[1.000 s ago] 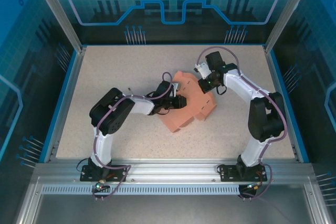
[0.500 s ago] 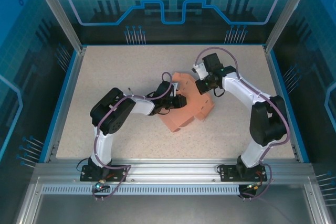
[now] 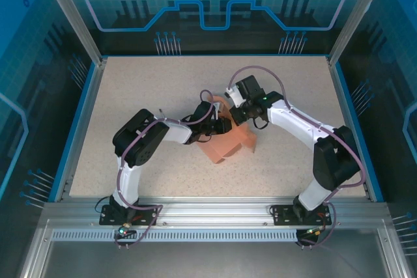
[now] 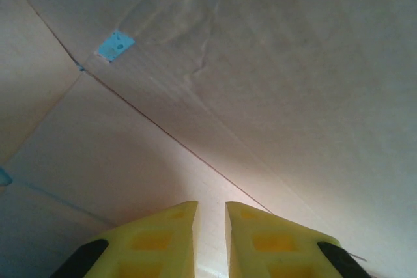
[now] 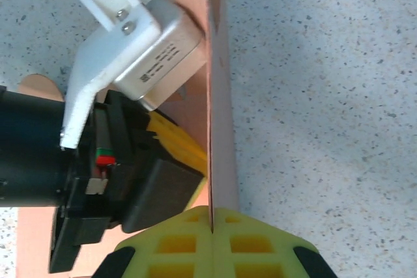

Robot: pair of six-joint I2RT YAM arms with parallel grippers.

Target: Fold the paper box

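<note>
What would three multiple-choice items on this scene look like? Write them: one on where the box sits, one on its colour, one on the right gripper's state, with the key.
1. Where is the paper box?
A. near the middle of the table
B. at the far left corner
C. on the front rail

2. What colour is the box?
A. blue
B. pink
C. green

3. What is the right gripper doing?
A. hanging wide open over bare tabletop
B. lying empty on its side
C. pinching an upright edge of the box

Key:
1 A: the top view shows it near the table's middle.
2 B: the card is salmon-pink in the top view.
3 C: the right wrist view shows its yellow fingers closed on the card's thin edge.
</note>
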